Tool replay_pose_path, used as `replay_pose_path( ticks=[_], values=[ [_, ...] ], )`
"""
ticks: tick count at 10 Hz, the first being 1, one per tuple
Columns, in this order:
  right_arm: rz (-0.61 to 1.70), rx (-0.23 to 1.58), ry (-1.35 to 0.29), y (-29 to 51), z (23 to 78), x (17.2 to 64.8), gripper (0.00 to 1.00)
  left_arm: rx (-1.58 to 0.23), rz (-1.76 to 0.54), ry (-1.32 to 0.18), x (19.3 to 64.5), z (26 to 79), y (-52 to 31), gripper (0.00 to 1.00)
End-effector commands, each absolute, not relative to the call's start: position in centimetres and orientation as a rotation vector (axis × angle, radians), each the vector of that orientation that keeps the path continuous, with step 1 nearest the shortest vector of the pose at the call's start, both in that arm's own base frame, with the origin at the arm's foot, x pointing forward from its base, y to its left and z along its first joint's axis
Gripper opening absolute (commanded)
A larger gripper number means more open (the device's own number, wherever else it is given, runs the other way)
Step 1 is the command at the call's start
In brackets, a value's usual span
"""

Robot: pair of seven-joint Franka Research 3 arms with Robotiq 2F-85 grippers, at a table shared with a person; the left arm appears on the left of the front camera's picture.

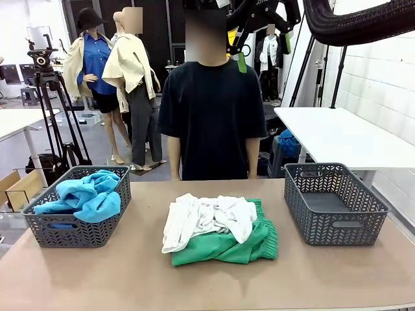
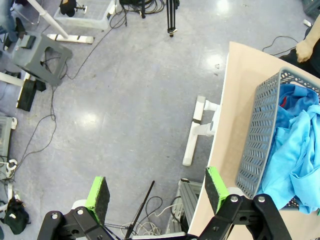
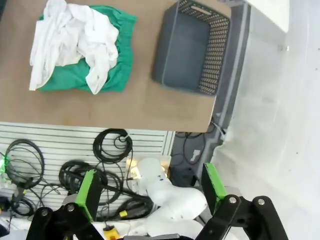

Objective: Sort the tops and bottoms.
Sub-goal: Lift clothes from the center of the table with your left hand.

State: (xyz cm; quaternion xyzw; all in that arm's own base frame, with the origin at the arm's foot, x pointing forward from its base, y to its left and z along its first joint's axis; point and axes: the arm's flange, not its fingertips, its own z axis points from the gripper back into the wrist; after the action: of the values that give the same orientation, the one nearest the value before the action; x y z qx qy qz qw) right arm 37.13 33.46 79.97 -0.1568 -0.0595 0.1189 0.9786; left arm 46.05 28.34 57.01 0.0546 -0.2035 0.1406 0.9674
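Two bright blue shirts point(image 1: 91, 194) lie bunched in the grey left basket point(image 1: 71, 233). A white shirt point(image 1: 204, 217) lies crumpled on top of the green shorts point(image 1: 227, 247) at the table's middle. My left gripper point(image 2: 156, 189) hangs open high over the floor beside the table's left end, with the blue shirts point(image 2: 295, 150) and their basket point(image 2: 260, 135) to one side. From high above the table's near edge, my right gripper point(image 3: 151, 186) stands open and looks down on the white shirt point(image 3: 70, 35) and the shorts point(image 3: 117, 65). That right gripper point(image 1: 264, 52) shows at the top of the front view.
An empty grey basket point(image 1: 331, 230) stands at the table's right, also seen from above as the basket point(image 3: 182, 55). A person in a black top point(image 1: 211, 116) stands at the far edge, one hand point(image 2: 302, 50) by the table. A tripod point(image 1: 55, 110) stands at back left.
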Motion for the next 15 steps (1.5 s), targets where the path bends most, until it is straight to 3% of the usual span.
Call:
replay_pose_path(
  ticks=[1,3,5,10,11,12,15],
  values=[
    [0.238,-0.315,-0.12,33.6,79.9,37.1,1.0,0.082,0.269,-0.465,46.0,58.5,26.3,1.0],
    [0.057,-0.26,-0.07,21.2,77.8,37.5,1.0,-0.051,0.131,-0.557,46.5,60.7,20.6,1.0],
    [-0.245,-0.343,-0.022,6.9,74.0,34.6,1.0,-0.122,-0.084,-0.618,46.7,63.1,12.3,1.0],
    [-0.671,-0.206,-0.052,-10.3,61.7,28.8,1.0,-0.137,-0.171,-0.595,45.6,64.1,-2.8,1.0],
    [-0.697,-0.126,-0.008,-10.3,61.3,29.0,1.0,-0.178,-0.189,-0.563,45.9,63.8,-3.7,1.0],
    [-0.621,-0.234,-0.013,-10.0,72.1,32.5,1.0,-0.136,-0.208,-0.577,46.7,64.0,-2.6,1.0],
    [-0.621,-0.234,-0.013,-10.0,72.1,32.5,1.0,-0.136,-0.208,-0.577,46.7,64.0,-2.6,1.0]
  ],
)
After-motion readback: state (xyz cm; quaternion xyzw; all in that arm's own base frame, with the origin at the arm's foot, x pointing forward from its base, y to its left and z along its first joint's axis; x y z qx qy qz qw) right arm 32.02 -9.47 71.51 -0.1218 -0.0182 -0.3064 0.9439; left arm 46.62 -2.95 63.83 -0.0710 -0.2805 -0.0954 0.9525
